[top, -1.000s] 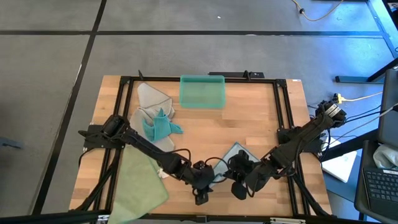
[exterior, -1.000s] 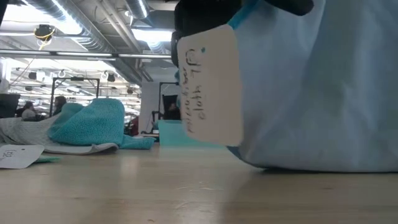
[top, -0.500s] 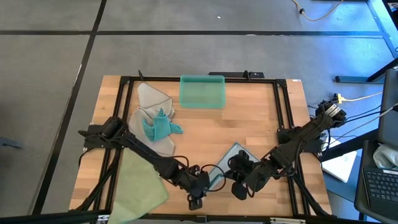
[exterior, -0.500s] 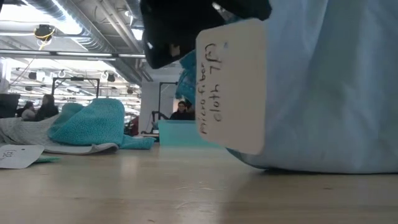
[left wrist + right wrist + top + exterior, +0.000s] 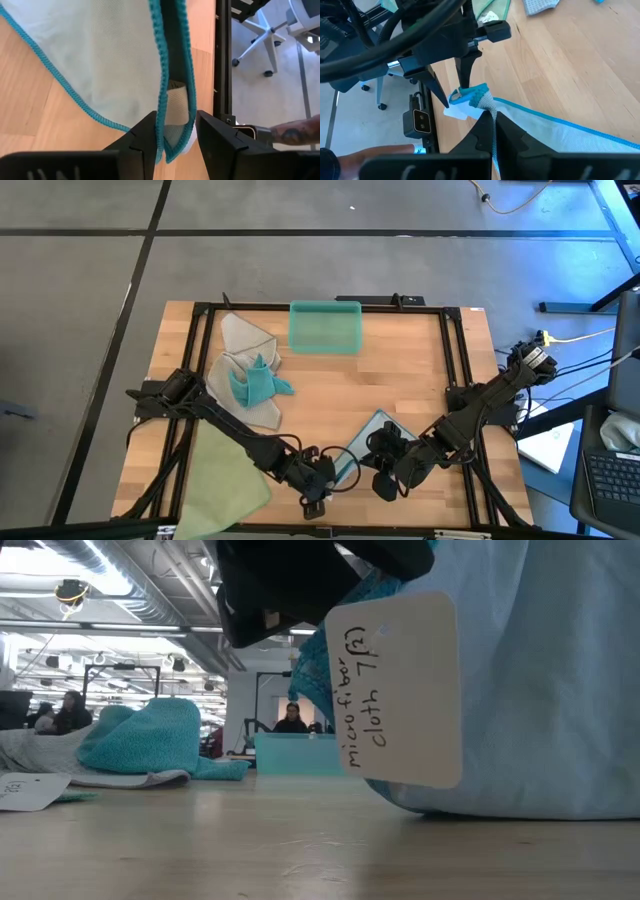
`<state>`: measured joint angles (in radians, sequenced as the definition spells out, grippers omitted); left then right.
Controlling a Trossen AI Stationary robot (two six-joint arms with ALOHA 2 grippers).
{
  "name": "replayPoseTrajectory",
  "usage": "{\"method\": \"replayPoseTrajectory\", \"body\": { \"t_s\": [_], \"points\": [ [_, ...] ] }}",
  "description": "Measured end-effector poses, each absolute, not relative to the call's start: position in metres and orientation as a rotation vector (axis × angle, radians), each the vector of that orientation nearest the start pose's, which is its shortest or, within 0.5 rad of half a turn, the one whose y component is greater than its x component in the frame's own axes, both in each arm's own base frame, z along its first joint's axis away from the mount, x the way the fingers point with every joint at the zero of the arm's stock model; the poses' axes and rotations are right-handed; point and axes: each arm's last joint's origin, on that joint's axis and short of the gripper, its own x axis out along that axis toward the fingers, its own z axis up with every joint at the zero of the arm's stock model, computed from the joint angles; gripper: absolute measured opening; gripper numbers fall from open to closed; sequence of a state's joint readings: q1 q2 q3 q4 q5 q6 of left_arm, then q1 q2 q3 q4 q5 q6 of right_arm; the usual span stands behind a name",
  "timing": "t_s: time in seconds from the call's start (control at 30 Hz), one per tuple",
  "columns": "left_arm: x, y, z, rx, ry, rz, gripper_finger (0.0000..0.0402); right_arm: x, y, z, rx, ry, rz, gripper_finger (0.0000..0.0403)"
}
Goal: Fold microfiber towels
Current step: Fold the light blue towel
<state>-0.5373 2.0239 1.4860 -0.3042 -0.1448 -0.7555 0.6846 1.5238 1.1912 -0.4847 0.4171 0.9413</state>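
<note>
The pale blue towel [image 5: 372, 430] is lying near the front edge of the table [image 5: 400, 370], partly lifted, with the right gripper pinching one of its teal-hemmed corners and the left part open around another. The left gripper [image 5: 172, 131] is around a doubled bit of hem, its fingers [image 5: 144, 131] part open on either side of the cloth beside the white tag [image 5: 400, 690]. The right gripper [image 5: 492, 131] is squeezing tight on the next corner, its jaws together on the fabric. In the view from above, the two grippers are sitting close together, so the edge between them is probably hanging slack. To fold well, they should be drawing apart until that hem is running straight, then carrying it level over the far edge of the towel, keeping the tag tucked inside. The grey and teal towels [image 5: 245, 370] are waiting in a heap toward the back left corner beside the teal bin [image 5: 325, 327].
</note>
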Motion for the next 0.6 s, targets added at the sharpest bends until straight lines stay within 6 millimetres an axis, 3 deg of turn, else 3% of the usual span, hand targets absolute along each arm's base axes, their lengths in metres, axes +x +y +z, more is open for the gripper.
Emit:
{"method": "replayPoseTrajectory", "body": {
  "t_s": [0.13,0.37,0.6],
  "points": [
    [0.3808,-0.222,0.1949,-0.448,0.885,-0.036,0.0097,0.2576,0.1951,0.2748,0.466,0.742,-0.094,0.0007],
    [0.3805,-0.2227,0.1948,-0.475,0.895,-0.039,0.0008,0.2569,0.1946,0.274,0.458,0.751,-0.099,0.0007],
    [0.3793,-0.2247,0.195,-0.481,0.907,-0.061,0.0001,0.2566,0.1954,0.2738,0.467,0.77,-0.077,0.0007]
  ]
}}
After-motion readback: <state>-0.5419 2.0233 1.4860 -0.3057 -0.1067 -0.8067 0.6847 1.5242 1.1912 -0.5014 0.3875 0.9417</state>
